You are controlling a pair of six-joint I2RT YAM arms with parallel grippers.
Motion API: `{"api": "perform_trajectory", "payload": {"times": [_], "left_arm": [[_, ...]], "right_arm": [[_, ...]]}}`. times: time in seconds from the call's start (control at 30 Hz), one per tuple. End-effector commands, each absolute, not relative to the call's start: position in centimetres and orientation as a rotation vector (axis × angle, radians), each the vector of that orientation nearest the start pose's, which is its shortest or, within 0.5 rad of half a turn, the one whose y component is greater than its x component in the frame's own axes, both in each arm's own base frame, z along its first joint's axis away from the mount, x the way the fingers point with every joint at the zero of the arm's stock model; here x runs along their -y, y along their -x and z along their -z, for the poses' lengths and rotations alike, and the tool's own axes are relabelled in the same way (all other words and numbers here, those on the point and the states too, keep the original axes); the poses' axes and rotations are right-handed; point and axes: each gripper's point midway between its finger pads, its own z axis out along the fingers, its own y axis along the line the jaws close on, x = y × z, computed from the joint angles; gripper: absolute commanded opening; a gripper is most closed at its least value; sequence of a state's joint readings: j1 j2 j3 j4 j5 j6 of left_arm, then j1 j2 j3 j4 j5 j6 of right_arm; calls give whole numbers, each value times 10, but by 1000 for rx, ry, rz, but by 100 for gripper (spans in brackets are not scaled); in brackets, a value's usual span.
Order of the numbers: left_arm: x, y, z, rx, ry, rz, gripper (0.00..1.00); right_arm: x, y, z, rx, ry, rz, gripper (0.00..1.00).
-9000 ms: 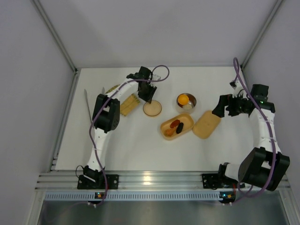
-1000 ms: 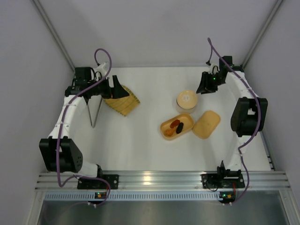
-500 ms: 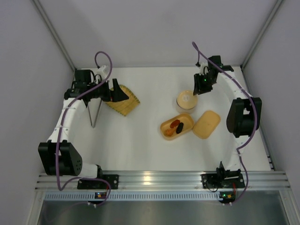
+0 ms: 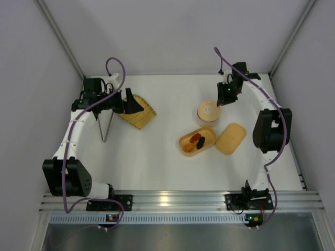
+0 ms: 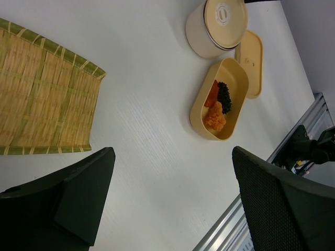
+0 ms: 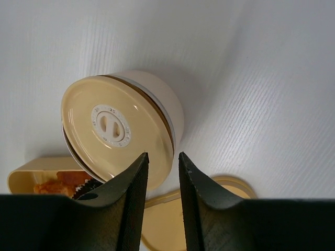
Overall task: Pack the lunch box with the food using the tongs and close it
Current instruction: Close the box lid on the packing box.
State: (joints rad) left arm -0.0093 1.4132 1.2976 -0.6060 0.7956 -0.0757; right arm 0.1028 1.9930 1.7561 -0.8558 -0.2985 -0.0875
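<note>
Top external only: tongs [image 4: 105, 136] beside woven tray [image 4: 138, 112].

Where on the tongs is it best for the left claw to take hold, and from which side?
Grip the tongs midway along, across both thin arms, coming straight down from above. They lie flat on the table, narrow V joined at the near end, so the open left claw, turned crosswise to their length, likely closes around both arms.

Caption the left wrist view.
Open left gripper frames woven tray, lidded round bowl, lunch box holding food, lid alongside.
</note>
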Motion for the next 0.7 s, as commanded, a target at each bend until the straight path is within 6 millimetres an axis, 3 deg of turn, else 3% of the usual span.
{"api": "perform_trajectory", "payload": {"times": [0.0,0.23,0.33,0.47,0.67], "left_arm": [[131,-344,-258,-2123,-378,935,98],[132,-344,-257,-2128,-379,937,98],[131,-344,-256,-2133,-378,937,98],[130,-345,-254,-2138,-377,932,98],[131,-346,-250,-2147,-372,942,98]], "right_arm": [[-107,-464,-126,-2565,378,-424,29],[-111,-464,-113,-2602,348,-463,26],[-112,-466,-112,-2600,338,-467,20],[-116,-463,-113,-2606,323,-501,3],[-117,-456,-110,-2642,302,-524,0]]}}
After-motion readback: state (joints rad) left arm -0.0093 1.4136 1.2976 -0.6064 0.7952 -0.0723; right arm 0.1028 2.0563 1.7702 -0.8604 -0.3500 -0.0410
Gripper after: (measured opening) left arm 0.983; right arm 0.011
